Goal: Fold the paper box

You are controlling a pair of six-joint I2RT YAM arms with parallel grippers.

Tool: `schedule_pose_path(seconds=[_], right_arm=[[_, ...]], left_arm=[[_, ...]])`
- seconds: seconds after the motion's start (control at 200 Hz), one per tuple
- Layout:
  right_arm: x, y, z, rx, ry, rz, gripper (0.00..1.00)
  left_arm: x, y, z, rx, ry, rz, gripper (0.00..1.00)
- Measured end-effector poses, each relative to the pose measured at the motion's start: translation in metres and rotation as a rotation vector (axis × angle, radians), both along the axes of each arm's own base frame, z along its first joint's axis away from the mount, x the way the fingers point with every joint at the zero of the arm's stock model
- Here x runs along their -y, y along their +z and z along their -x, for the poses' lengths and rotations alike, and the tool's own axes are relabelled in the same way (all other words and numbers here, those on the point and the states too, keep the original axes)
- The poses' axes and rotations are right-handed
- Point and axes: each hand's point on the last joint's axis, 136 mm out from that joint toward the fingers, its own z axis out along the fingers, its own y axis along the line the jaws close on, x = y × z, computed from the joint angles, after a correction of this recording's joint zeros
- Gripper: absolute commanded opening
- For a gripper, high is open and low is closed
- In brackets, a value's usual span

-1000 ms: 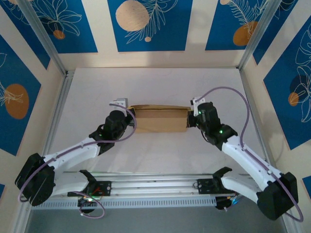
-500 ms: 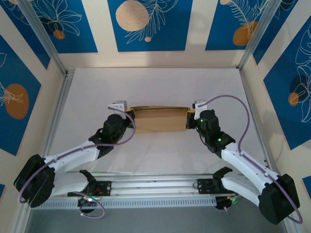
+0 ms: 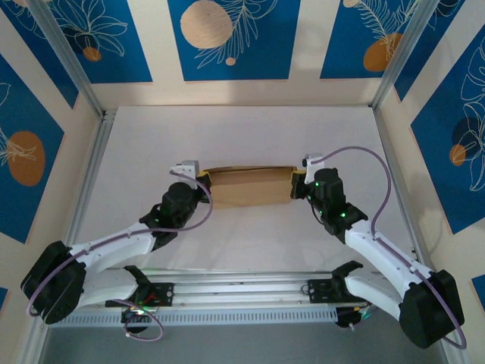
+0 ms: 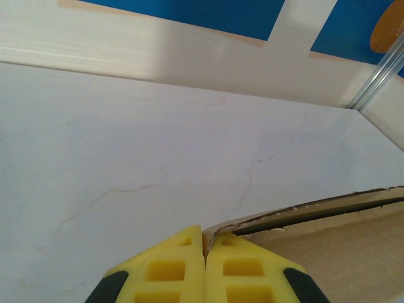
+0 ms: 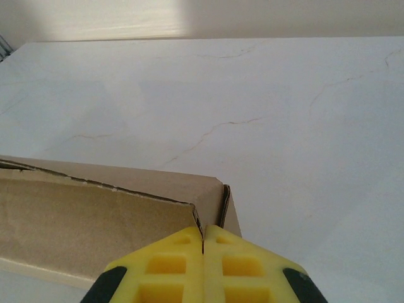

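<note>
**BOTH JAWS CLAMPING THE ENDS OF THE PAPER BOX**

The left arm (image 3: 114, 243) is reaching in from the near-left corner of the table (image 3: 242, 133). The left jaws are sitting fully closed at the left end of the paper box (image 3: 250, 187). In the left wrist view the yellow pads (image 4: 167, 268) are pressing together, and the thin cardboard edge of the paper box (image 4: 328, 246) is running into the seam between them.

The paper box is lying across the middle of the table, with its long side running left to right between the two arms.

The right jaws are sitting fully closed at the right end of the paper box. In the right wrist view the yellow pads (image 5: 243, 265) are meeting on the folded corner edge of the paper box (image 5: 95, 227), whose side wall is standing raised. The right arm (image 3: 379, 250) is reaching in from the near-right corner.
</note>
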Motion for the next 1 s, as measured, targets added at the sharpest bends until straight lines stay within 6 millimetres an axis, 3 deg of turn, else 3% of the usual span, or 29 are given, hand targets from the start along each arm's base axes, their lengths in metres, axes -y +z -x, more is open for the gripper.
schedule_pose_path(seconds=[0.21, 0.34, 0.58, 0.81, 0.915, 1.0], right_arm=[[0.0, -0.003, -0.002, -0.017, -0.02, -0.035, 0.09], [-0.001, -0.004, 0.001, -0.041, -0.013, -0.046, 0.28], [-0.001, 0.007, 0.004, -0.092, 0.026, -0.063, 0.49], [0.003, 0.04, 0.005, -0.054, 0.052, -0.107, 0.67], [0.006, 0.063, 0.006, -0.018, 0.055, -0.138, 0.67], [0.01, 0.085, 0.002, -0.01, 0.044, -0.169, 0.61]], left_arm=[[0.0, -0.003, 0.002, 0.014, 0.012, -0.024, 0.0], [0.0, -0.002, 0.0, 0.015, 0.023, -0.032, 0.0], [0.0, -0.001, -0.005, 0.0, 0.043, -0.058, 0.0], [0.003, 0.0, -0.008, 0.0, 0.04, -0.091, 0.0], [0.004, 0.0, -0.009, 0.0, 0.037, -0.1, 0.0], [0.004, 0.0, -0.009, 0.002, 0.035, -0.111, 0.0]])
